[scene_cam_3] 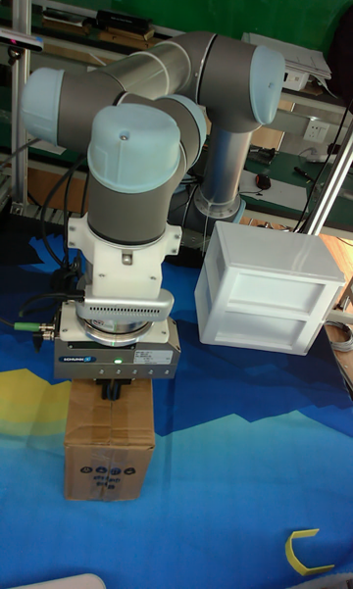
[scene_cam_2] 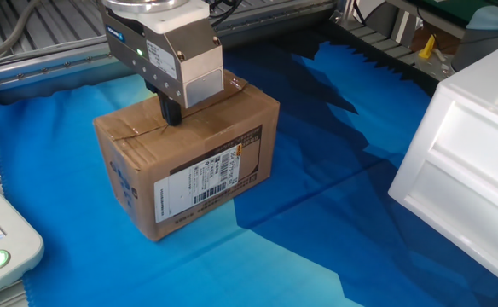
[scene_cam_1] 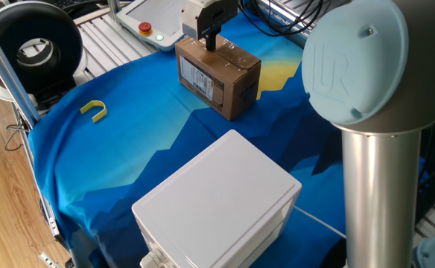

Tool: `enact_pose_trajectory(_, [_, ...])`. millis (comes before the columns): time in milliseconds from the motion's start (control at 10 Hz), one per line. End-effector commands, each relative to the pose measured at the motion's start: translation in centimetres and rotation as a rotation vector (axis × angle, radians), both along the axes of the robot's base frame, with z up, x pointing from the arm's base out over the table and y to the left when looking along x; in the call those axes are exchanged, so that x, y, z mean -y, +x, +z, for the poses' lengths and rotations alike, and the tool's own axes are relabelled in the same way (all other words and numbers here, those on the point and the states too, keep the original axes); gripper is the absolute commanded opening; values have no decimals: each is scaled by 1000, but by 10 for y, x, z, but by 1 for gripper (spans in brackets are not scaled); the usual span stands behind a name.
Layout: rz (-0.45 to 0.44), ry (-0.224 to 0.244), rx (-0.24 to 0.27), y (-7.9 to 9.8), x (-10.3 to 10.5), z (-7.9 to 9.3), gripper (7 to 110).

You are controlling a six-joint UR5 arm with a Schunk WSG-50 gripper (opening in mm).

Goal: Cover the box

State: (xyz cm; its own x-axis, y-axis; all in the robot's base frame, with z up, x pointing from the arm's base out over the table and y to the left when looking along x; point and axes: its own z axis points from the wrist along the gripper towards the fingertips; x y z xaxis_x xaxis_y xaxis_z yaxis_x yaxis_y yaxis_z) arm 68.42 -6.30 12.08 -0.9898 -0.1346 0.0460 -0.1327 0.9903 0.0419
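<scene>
The box (scene_cam_1: 219,78) is a small brown carton with a white barcode label (scene_cam_2: 199,181) on its side, standing on the blue cloth. All its top flaps lie flat and closed. My gripper (scene_cam_2: 172,115) comes straight down onto the top near the middle seam, and its dark fingers are shut together with the tips resting on the cardboard. From the tall fixed view the gripper (scene_cam_3: 115,390) sits right over the box (scene_cam_3: 110,447), hiding only the back part of the top.
A larger white plastic box (scene_cam_1: 217,201) (scene_cam_3: 265,300) stands apart from the carton. A yellow U-shaped piece (scene_cam_1: 94,110) lies on the cloth. A pendant with a red button (scene_cam_1: 144,18) lies behind the carton. The arm's column (scene_cam_1: 381,186) fills the right foreground.
</scene>
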Motion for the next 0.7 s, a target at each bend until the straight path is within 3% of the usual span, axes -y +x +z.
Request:
enact_pose_trajectory(0, [-4, 10, 4, 1, -1, 1, 7])
enact_pose_trajectory(600, [-6, 2, 5, 2, 0, 0, 7])
